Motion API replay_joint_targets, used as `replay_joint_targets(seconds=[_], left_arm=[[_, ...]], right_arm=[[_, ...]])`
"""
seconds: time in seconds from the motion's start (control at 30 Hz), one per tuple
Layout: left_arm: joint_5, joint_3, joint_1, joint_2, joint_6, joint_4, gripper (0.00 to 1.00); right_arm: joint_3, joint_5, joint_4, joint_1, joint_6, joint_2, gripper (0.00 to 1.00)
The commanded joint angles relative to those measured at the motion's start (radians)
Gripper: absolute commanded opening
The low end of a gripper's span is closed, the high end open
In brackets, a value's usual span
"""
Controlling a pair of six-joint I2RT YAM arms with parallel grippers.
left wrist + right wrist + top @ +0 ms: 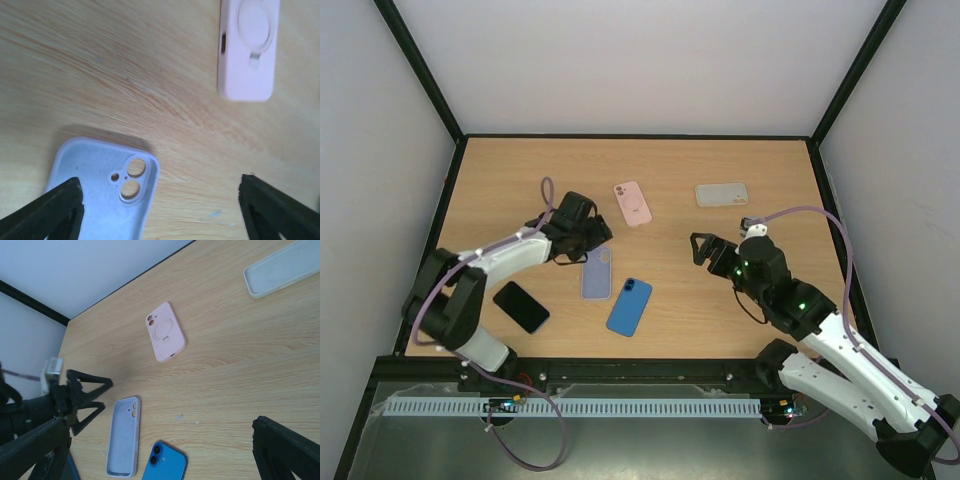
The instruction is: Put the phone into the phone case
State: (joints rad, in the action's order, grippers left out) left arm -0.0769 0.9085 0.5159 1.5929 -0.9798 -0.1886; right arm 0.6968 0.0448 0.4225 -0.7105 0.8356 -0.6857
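A lavender phone case (pixel 597 273) lies hollow side up near the table's middle, empty, its camera cutout toward the far side. A blue phone (pixel 630 306) lies back up just right of it, and a black phone (pixel 521 306) lies to the left. My left gripper (pixel 584 240) hovers open over the case's far end. In the left wrist view the lavender case (pixel 100 185) sits under the left finger (pixel 47 212) of that left gripper (pixel 160 210), nothing gripped. My right gripper (pixel 720 242) hangs open right of centre, holding nothing. The right wrist view shows the case (pixel 124 437) and blue phone (pixel 167 466).
A pink case (pixel 633 203) lies back up at the far middle, and a pale translucent case (pixel 722 194) lies at the far right. Black frame posts and white walls bound the wooden table (pixel 500 190).
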Motion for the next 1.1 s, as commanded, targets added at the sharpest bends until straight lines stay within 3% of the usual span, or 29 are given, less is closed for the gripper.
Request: replay_joint_targets(seconds=[0.0,0.1,0.23,0.47,0.67,0.9,1.07], left_arm=[[0.152,0.002,-0.002,-0.121,-0.072,-0.151,0.89],[0.245,0.028,-0.018,-0.156,-0.142,-0.315,0.91],[0.237,0.027,-0.077,-0.144,-0.153,-0.439,1.00],[0.270,-0.051,-0.136,-0.155,-0.175,-0.504,1.00],[0.250,-0.132,-0.178,-0.257,-0.251,-0.543,0.97],[0.322,-0.156,-0.195,-0.404,-0.368,-0.675,0.94],[0.255,-0.216,-0.231,-0.472,-0.376,-0.673,0.96]], right_arm=[[-0.010,0.012,0.012,0.004,-0.002,0.031,0.98],[-0.005,0.013,0.008,0.003,-0.016,0.027,0.98],[-0.005,-0.015,-0.018,0.004,-0.052,0.034,0.98],[-0.029,0.001,-0.035,0.004,-0.051,0.065,0.98],[-0.032,0.003,-0.037,0.004,-0.053,0.059,0.98],[-0.038,0.020,-0.039,0.005,-0.055,0.063,0.98],[-0.034,0.018,-0.036,0.004,-0.060,0.059,0.98]])
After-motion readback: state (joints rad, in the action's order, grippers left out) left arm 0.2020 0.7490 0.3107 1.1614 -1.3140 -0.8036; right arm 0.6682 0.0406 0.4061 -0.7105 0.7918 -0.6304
